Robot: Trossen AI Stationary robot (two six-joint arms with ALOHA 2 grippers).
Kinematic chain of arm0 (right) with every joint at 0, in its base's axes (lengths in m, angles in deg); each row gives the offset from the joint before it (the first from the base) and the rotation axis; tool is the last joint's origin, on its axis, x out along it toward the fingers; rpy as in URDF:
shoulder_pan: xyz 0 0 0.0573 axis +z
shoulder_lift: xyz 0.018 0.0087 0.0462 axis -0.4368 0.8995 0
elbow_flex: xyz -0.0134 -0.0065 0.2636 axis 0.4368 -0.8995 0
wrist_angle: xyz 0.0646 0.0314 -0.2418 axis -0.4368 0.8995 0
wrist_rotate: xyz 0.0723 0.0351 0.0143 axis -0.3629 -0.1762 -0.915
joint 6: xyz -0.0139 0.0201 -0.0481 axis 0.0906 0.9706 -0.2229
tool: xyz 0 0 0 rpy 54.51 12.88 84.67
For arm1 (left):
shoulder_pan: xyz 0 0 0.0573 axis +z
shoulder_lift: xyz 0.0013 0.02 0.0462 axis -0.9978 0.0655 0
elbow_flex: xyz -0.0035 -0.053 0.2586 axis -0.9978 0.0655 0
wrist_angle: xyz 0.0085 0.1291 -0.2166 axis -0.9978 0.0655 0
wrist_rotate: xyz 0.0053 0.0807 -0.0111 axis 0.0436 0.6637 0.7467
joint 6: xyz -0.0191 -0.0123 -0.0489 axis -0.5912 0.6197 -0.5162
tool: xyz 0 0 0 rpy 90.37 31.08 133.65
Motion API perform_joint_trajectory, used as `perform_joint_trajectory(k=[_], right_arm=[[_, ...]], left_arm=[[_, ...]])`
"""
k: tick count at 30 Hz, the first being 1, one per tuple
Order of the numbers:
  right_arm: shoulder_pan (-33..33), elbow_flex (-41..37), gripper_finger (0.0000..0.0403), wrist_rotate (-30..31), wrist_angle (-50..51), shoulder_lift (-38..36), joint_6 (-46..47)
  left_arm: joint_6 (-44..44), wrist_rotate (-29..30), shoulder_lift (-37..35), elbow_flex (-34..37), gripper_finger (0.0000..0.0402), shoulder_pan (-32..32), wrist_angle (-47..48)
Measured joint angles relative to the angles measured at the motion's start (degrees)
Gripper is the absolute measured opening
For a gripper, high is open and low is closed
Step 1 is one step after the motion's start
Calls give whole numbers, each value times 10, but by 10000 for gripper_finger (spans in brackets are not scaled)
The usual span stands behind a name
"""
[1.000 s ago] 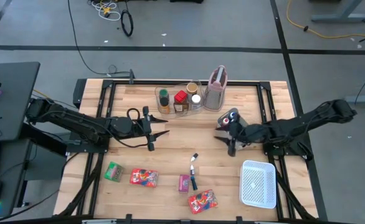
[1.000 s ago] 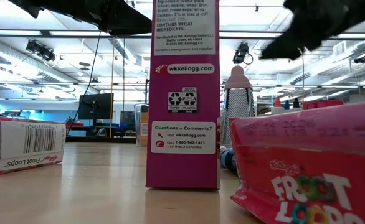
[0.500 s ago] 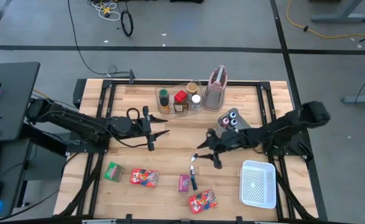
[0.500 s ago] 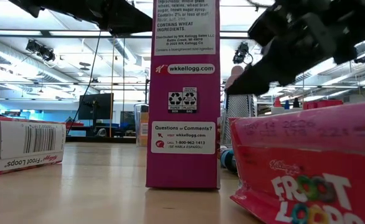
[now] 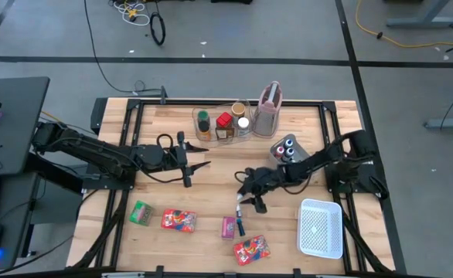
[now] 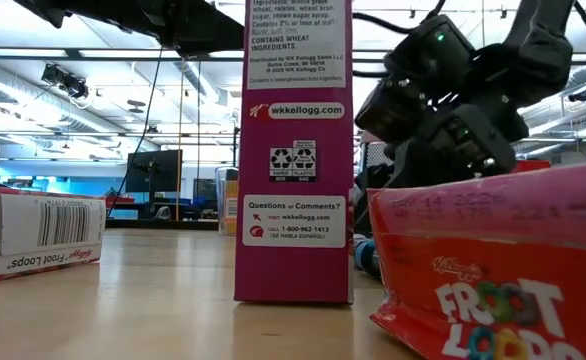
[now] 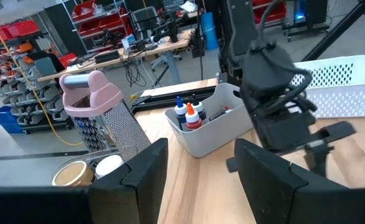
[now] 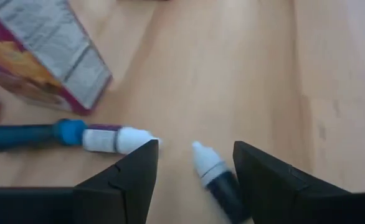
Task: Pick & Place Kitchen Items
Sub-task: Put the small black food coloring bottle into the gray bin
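Two tiny dropper bottles lie on their sides on the bare wood near the table's front middle: a dark bottle with a white tip (image 8: 217,174) and, just beside it, a blue bottle with a white cap (image 8: 64,135). From above they read as one small cluster (image 5: 240,212), close to a pink cereal packet (image 5: 228,226).

The right gripper (image 5: 251,193) hangs just over them, its fingers spread apart with nothing between them and the dark bottle lying in line with the gap, which suggests it is lining up to pick that bottle.

Other packets wait along the front edge: a red Froot Loops one (image 5: 251,249), another red one (image 5: 178,220) and a green one (image 5: 141,212). At the back, spice jars (image 5: 224,123) stand in a clear bin beside a pink-handled grater (image 5: 269,108). A grey tray of coloured-cap bottles (image 5: 287,147) and a white mesh basket (image 5: 321,228) sit to the right.

The left gripper (image 5: 198,165) waits over the left-centre of the table, fingers open and empty.
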Motion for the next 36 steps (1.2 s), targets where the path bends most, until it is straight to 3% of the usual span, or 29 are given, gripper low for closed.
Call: perform_joint_trajectory(k=[8,13,29,36], right_arm=[[-15,0,220,47,42,-1,-73],[-17,1,216,44,61,0,-51],[-21,3,85,32,43,-8,-8],[-22,3,89,38,90,-85,18]], left_arm=[[1,-23,0,0,194,0,2],[1,-31,0,0,194,0,2],[0,-36,0,0,194,0,20],[0,-36,0,0,194,0,19]])
